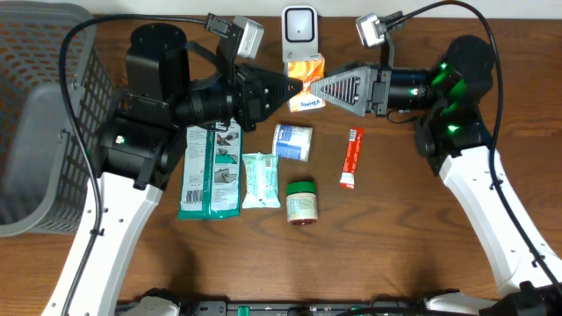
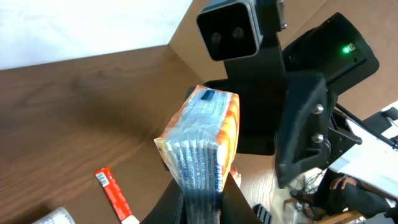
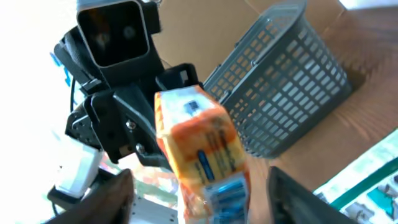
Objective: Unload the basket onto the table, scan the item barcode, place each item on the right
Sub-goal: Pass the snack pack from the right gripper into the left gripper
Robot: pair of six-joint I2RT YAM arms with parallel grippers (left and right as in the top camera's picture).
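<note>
- Overhead view: the left gripper [image 1: 292, 88] and the right gripper [image 1: 319, 88] meet nose to nose, with the orange tissue pack [image 1: 306, 70] between their tips. The white scanner [image 1: 299, 26] stands just beyond the pack, on the far side of both grippers.
- The left wrist view shows the left gripper clamped on the lower end of the pack. The rest of the pack stands up and out ahead of the fingers, tilted slightly.
- The right wrist view shows the right gripper open. Its fingers [image 3: 109, 196] stand wide on either side of the pack, and neither seems to press on it.
- Step in hand, as I judge it: a hand-over in front of the scanner. The left gripper alone carries the pack, and the right is placed around it without a hold.
- I cannot tell which face carries the barcode. A blue label shows on the pack's faces in both wrist views, but no bars are readable.
- The next move likely calls for the right gripper to back straight away from the pack so its fingers do not catch the wrapper.
- The left gripper should then turn the barcode face toward the scanner's window ahead of it and hold the pack steady and close.
- The wrapper looks soft, so the pack may sag or twist beyond the left fingers. A slow turn would suit it.
</note>
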